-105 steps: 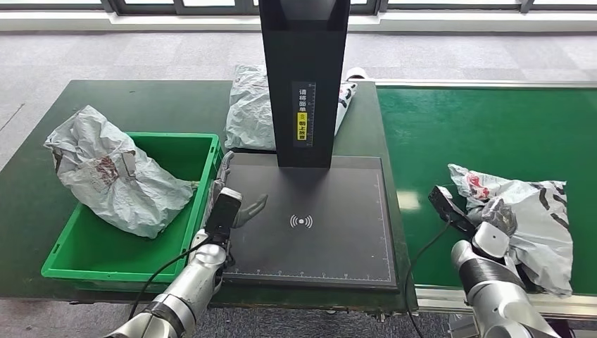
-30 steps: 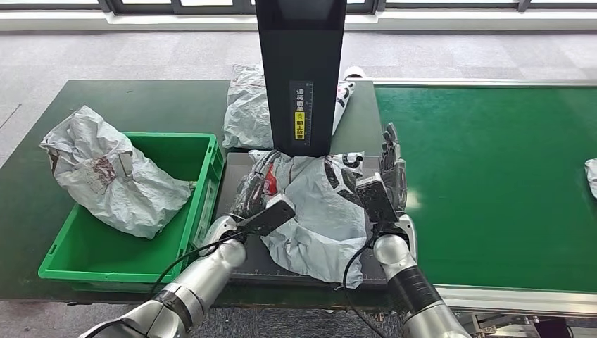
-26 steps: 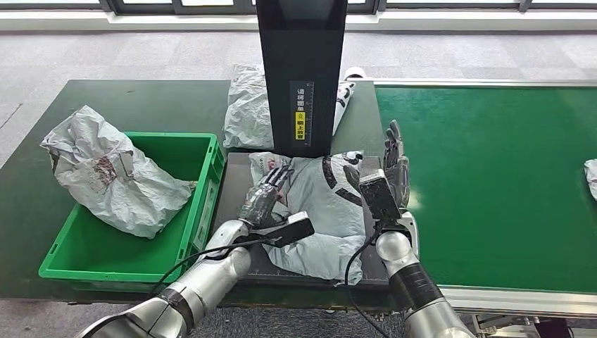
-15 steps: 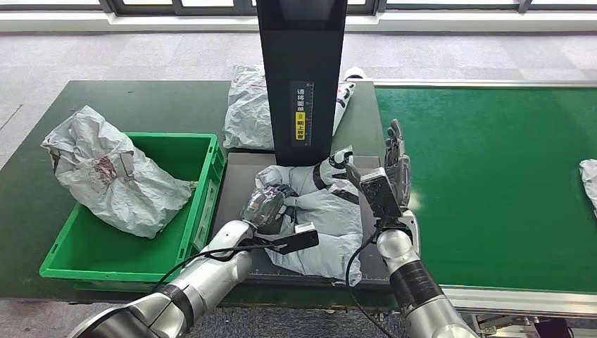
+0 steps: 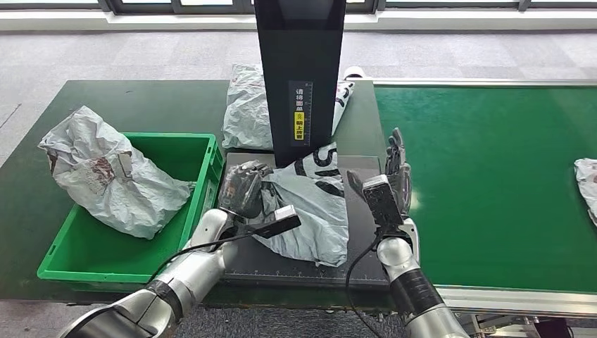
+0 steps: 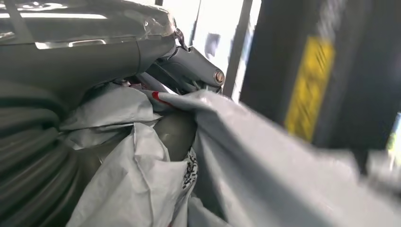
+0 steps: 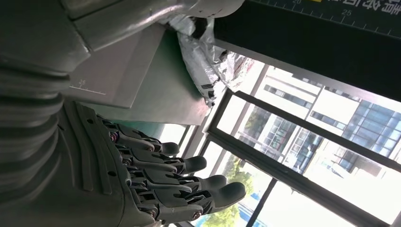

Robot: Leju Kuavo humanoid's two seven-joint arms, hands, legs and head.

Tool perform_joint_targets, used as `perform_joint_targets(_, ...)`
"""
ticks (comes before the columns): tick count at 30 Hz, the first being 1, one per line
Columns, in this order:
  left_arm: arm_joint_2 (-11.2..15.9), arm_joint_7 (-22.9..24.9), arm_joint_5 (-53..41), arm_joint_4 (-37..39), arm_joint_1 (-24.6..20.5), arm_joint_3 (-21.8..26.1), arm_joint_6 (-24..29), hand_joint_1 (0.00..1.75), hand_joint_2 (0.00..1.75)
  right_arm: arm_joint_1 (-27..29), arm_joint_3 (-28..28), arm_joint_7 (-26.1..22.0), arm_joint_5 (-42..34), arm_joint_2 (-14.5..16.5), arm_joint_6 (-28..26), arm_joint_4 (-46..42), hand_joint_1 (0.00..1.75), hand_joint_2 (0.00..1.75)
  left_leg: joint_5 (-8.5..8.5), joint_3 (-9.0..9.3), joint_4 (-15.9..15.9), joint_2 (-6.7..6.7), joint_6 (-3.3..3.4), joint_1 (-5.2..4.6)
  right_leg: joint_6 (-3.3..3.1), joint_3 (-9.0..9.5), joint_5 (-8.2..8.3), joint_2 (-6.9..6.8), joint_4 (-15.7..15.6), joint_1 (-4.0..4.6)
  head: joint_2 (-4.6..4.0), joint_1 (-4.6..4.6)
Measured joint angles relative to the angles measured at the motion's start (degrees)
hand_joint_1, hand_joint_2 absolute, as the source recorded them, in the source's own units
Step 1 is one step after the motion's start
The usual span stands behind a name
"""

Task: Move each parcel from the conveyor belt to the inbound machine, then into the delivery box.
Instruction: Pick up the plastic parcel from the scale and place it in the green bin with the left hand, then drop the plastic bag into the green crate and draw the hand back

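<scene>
Where half a second ago the grey parcel (image 5: 310, 204) lay bunched across the middle of the black scanner plate (image 5: 366, 253), we now see it drawn toward the plate's edge beside the green box (image 5: 204, 169), one end lifted and hanging in a long crumpled sheet. Our left hand (image 5: 243, 189) has risen with it, fingers (image 6: 189, 71) closed around a wad of the thin, wrinkled plastic film with its black printing; the left wrist view shows the film creased and pressed against the palm. Our right hand (image 5: 396, 176) stands as before at the plate's conveyor-side edge, holding nothing, its fingers (image 7: 189, 182) straight and slightly spread, apart from the parcel. Behind the plate rises the smooth black scanner column (image 5: 299, 77) with its yellow label. A second crumpled grey parcel (image 5: 105, 176) leans in the rigid green box, a third (image 5: 246, 105) lies on the dark green worktop (image 5: 141, 102) behind the column, and another (image 5: 586, 179) sits at the far edge of the matte green conveyor belt (image 5: 486, 176).
</scene>
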Motion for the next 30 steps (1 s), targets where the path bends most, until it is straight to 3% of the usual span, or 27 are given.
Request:
perform_joint_targets(3, 0.9, 1.1, -9.2, -10.4, 1.4, 7.8, 1.2, 1.75, 1.75, 0.5, 0.0, 0.1, -0.2, 0.0, -0.6, -0.7, 0.00, 1.75, 0.01, -0.02, 0.0, 0.08, -0.01, 0.01, 0.00, -0.03, 0.00, 0.07, 0.0, 0.01, 0.01, 0.00)
perform_joint_targets(6, 1.5, 0.9, -11.2, -17.1, 1.7, 14.5, 1.3, 1.75, 1.75, 0.8, 0.0, 0.2, -0.3, 0.0, -0.7, -1.2, 0.00, 1.75, 0.01, -0.02, 0.0, 0.13, -0.02, 0.01, -0.01, -0.04, 0.01, 0.10, 0.0, 0.01, 0.01, 0.00)
perform_joint_targets(13, 2.1, 0.4, -12.5, -24.5, 2.9, 20.3, 1.3, 1.75, 1.75, 1.0, 0.0, 0.2, -0.3, 0.0, -0.8, -1.8, 0.00, 1.75, 0.03, -0.03, 0.0, 0.02, -0.02, 0.01, 0.00, 0.02, 0.02, 0.03, 0.0, 0.00, 0.01, 0.01)
perform_joint_targets(18, 0.7, -7.7, -15.3, -33.6, 4.4, 29.1, 1.4, 1.75, 1.75, 1.8, -0.2, 0.8, -0.5, 0.0, -1.5, -2.4, 0.00, 1.75, 0.02, -0.04, 0.0, 0.11, -0.02, 0.01, 0.00, -0.03, 0.04, 0.12, 0.0, 0.00, 0.01, 0.00)
perform_joint_targets(23, 0.0, -11.5, -18.2, -41.0, 5.2, 38.5, 1.4, 1.75, 1.75, 4.7, -1.1, 1.6, 0.2, -0.2, -2.5, -4.9, 0.00, 1.75, 0.00, -0.04, 0.0, 0.12, -0.04, 0.04, -0.03, -0.07, 0.00, 0.13, 0.0, 0.04, 0.01, -0.01)
perform_joint_targets(30, -1.3, -17.8, -18.1, -44.7, 5.9, 53.1, 1.4, 1.75, 1.75, 9.5, -2.1, 1.9, 0.4, -0.9, -2.9, -8.3, 0.00, 1.75, -0.01, -0.04, 0.0, 0.13, -0.07, 0.07, -0.06, -0.07, -0.02, 0.12, 0.0, 0.06, 0.00, 0.01)
